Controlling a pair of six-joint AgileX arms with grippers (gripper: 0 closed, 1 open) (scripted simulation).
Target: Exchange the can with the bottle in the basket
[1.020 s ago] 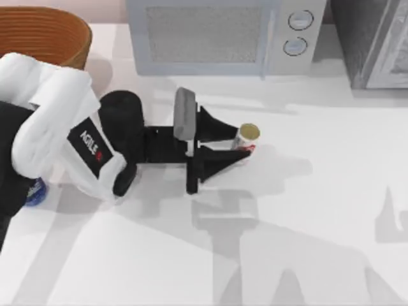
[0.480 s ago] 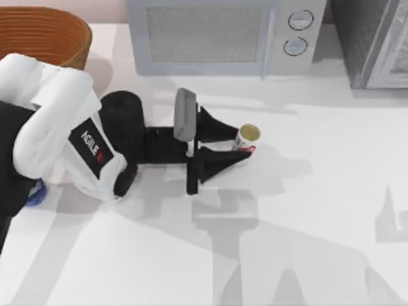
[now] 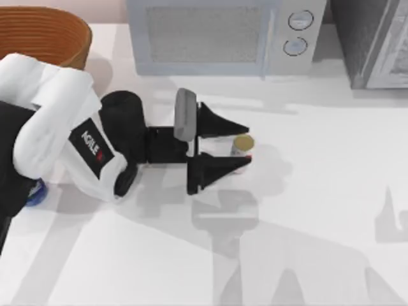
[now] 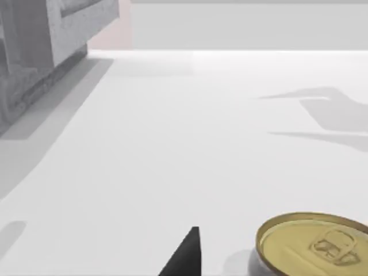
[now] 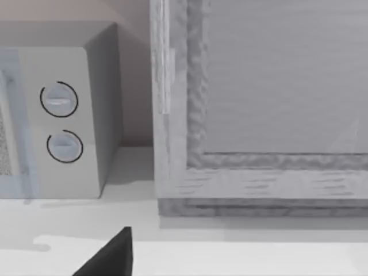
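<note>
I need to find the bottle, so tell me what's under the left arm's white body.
A blue object peeks out beneath the left arm at the table's left edge, likely the bottle. The arm covers the rest of it.

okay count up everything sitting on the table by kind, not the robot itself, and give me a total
Cans: 1, the can between the open fingers of the left end effector.
Bottles: 1, the bottle, just its blue lower part peeking from under the left arm.
Baskets: 1, the basket.
Microwaves: 1, the microwave.
Grey cabinets: 1, the cabinet.
Total: 5

Woven wicker basket; gold-metal-topped can
</note>
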